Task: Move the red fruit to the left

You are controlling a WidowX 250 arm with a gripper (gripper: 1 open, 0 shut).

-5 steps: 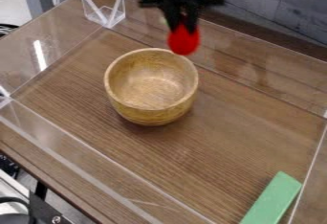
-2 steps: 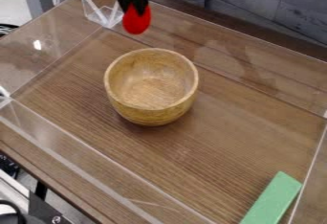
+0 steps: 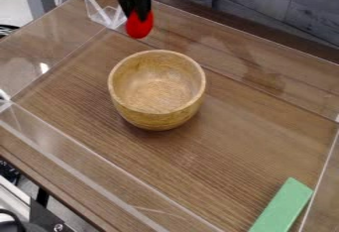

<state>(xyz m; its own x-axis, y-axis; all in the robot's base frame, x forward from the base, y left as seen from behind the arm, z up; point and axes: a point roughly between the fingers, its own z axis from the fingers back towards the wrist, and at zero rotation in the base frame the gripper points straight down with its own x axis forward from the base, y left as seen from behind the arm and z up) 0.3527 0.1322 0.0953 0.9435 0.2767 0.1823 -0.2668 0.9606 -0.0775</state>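
Note:
The red fruit (image 3: 139, 23) is a small bright red oval hanging just above the wooden tabletop, behind and left of the wooden bowl (image 3: 157, 88). My gripper (image 3: 137, 10) comes down from the top edge, dark fingers shut on the fruit's upper part. The fruit's top is hidden between the fingers. Whether the fruit touches the table I cannot tell.
A clear plastic wall (image 3: 54, 38) rings the wooden table (image 3: 252, 147). A clear plastic clip (image 3: 103, 11) stands on the rim just left of the gripper. A flat green block (image 3: 283, 209) lies at the front right corner.
The gripper carried the red fruit leftward across the back of the table, from behind the bowl's right rim to behind its left rim, and slightly lower.

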